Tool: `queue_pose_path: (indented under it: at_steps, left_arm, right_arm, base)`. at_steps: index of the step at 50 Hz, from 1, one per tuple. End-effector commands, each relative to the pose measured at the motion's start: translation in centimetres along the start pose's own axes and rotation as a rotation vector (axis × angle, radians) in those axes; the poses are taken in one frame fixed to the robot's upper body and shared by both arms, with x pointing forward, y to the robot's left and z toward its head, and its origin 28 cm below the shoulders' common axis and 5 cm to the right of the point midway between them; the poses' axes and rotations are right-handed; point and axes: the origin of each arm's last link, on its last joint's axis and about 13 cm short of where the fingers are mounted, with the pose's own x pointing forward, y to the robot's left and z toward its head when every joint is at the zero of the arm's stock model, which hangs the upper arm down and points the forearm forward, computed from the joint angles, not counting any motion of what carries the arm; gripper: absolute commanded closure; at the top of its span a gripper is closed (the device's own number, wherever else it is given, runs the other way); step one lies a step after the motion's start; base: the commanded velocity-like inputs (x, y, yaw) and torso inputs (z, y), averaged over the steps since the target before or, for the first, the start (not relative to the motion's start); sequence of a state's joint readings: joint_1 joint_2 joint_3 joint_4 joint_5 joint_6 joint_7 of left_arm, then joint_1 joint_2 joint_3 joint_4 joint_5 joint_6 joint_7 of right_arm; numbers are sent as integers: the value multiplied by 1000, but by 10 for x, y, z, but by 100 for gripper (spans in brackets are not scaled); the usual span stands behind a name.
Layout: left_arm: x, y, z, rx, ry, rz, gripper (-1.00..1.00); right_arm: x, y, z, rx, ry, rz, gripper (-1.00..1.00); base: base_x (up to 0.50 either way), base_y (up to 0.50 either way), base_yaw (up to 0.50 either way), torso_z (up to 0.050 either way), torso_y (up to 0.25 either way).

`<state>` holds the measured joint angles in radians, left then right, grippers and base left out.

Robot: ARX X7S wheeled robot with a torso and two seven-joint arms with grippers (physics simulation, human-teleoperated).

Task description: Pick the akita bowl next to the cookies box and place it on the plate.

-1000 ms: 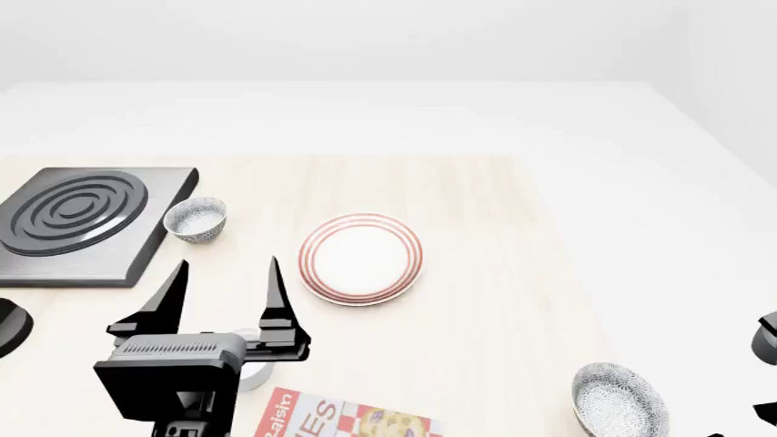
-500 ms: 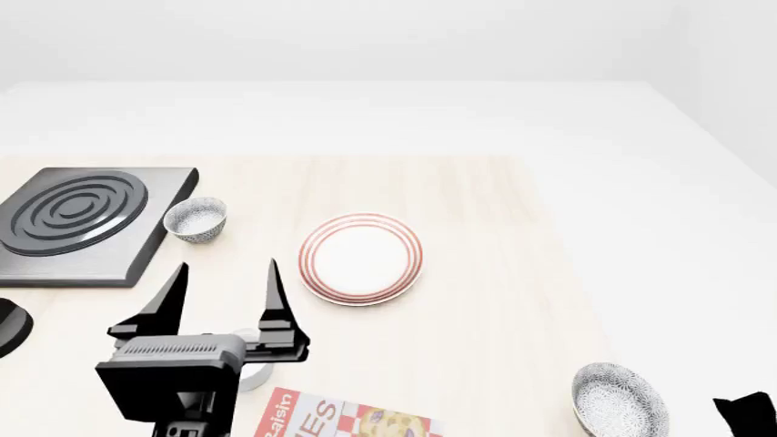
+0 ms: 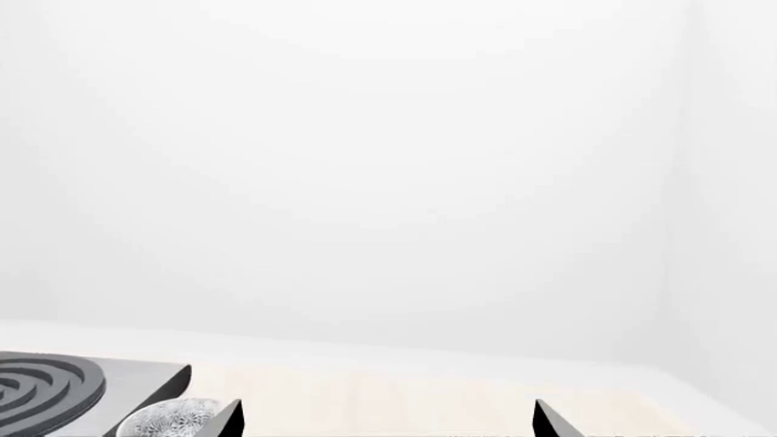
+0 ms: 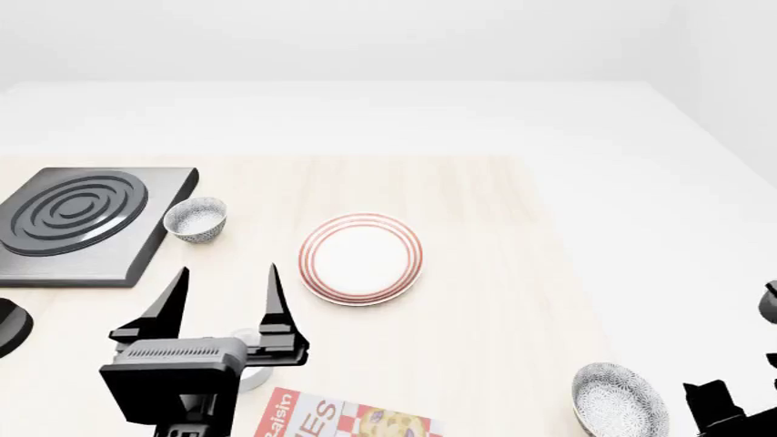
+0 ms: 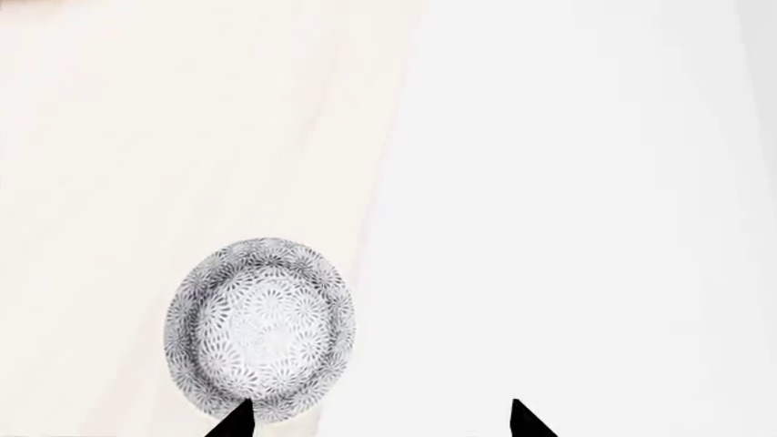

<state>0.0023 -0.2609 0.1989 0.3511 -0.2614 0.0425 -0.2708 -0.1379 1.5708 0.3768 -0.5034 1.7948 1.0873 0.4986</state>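
The akita bowl (image 4: 620, 399) sits speckled and upright near the table's front right edge, to the right of the cookies box (image 4: 346, 419), which the frame bottom cuts off. The right wrist view looks down on this bowl (image 5: 260, 328). My right gripper (image 5: 378, 421) is open above it, one fingertip over the bowl's near rim and the other past the table edge. In the head view only the right arm's black end (image 4: 716, 410) shows, beside the bowl. The red-ringed plate (image 4: 360, 258) lies mid-table. My left gripper (image 4: 227, 273) is open and holds nothing, left of the plate.
A second speckled bowl (image 4: 195, 219) stands beside a black stove burner (image 4: 79, 223) at the back left; both show in the left wrist view, the bowl (image 3: 170, 421) and the burner (image 3: 61, 391). A white cup (image 4: 253, 373) is partly hidden under the left arm.
The right arm's black end has come further into the head view at the bottom right, closer to the speckled bowl. The left arm has hardly moved.
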Motion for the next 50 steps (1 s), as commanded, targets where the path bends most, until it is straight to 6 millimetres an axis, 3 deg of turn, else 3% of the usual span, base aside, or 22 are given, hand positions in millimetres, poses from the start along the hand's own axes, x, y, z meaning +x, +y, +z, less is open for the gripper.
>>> queue_pose_path:
  at_steps: [1,9,16,17,19,20,22,35,50]
  left_arm:
    - [1,1,-1,9,-8,6,-100]
    - [1,1,-3,11,-3,12,-100]
    - [1,1,-3,15,-3,7,-100]
    - [2,1,-2,15,-4,8,-100]
    - [2,1,-2,16,-5,8,-100]
    - [2,1,-2,16,-6,8,-100]
    - [2,1,-2,16,-7,7,-100]
    - [2,2,-2,17,-4,11,-100]
    - [2,2,-4,19,-4,12,-100]
  right_arm:
    - [17,-3,-5,-6,-43,4,-100]
    - [24,-12,1,69,-145,-115,-100]
    - [28,-12,-2,70,-143,-95,-100]
    - [30,-11,-5,64,-128,-88,-100]
    - [58,5,-41,73,101,-12,-100]
    - [63,8,-39,29,154,8,-100]
    - [53,-7,3,52,-51,-43,-100]
    - [64,-5,-3,57,7,9,-100]
    - [66,-5,6,63,-39,24,-100]
  base:
    - [0,0,0,0,0]
    - [0,0,0,0,0]
    - [0,0,0,0,0]
    - [0,0,0,0,0]
    - [0,0,0,0,0]
    - [0,0,0,0,0]
    - [0,0,0,0,0]
    - [0,0,0,0,0]
    - [0,0,0,0,0]
